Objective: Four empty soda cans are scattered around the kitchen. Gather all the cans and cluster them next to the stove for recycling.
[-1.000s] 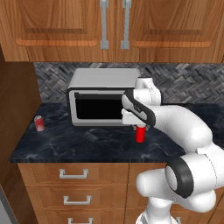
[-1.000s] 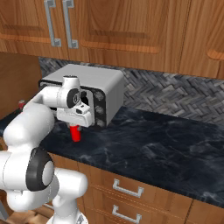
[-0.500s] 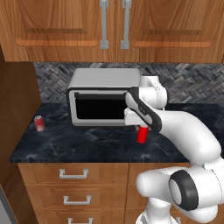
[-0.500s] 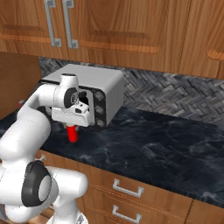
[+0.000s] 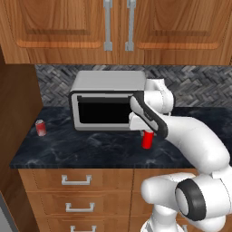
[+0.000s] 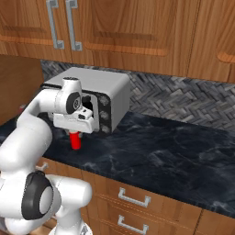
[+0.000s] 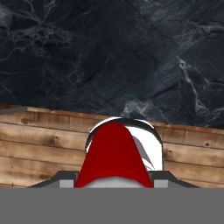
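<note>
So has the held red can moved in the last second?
Yes. The red can in the end effector has shifted left, away from the toaster oven's knob panel.

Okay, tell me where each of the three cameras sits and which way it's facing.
Left base view: behind the arm's left, facing the toaster oven; arm rises lower right.
Right base view: behind its right, facing the counter; arm rises lower left.
Hand view: on the hand, looking down past the held red can at the counter.
Both base views share the gripper shut on that can.
</note>
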### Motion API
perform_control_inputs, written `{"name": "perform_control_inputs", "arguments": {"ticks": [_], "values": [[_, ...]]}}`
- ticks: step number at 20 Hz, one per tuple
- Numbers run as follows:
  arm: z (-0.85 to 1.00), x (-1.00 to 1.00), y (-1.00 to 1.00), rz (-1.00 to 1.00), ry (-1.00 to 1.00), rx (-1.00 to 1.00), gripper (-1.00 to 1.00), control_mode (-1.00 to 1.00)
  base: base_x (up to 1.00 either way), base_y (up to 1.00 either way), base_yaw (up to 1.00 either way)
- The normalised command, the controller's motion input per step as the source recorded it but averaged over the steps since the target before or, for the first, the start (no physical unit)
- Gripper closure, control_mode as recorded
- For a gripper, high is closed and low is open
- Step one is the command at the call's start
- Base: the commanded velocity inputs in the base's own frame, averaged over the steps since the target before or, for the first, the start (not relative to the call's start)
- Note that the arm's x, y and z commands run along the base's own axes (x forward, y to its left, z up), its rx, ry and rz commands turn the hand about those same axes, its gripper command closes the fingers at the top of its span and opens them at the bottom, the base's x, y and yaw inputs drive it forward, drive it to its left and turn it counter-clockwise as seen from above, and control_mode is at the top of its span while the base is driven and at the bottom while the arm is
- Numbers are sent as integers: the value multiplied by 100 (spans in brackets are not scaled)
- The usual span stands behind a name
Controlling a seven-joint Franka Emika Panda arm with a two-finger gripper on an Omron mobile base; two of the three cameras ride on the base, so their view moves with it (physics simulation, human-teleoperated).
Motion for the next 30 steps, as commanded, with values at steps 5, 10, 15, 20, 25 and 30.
{"name": "perform_control_inputs", "arguments": {"ticks": [5,10,15,20,25,30], "values": [[0,0,0,0,0,0,100,100,-52,0,12],[0,0,0,0,0,0,100,100,-37,0,53],[0,0,0,0,0,0,100,100,-3,0,100],[0,0,0,0,0,0,100,100,-2,0,100],[0,0,0,0,0,0,100,100,-2,0,100],[0,0,0,0,0,0,100,100,-1,0,100]]}}
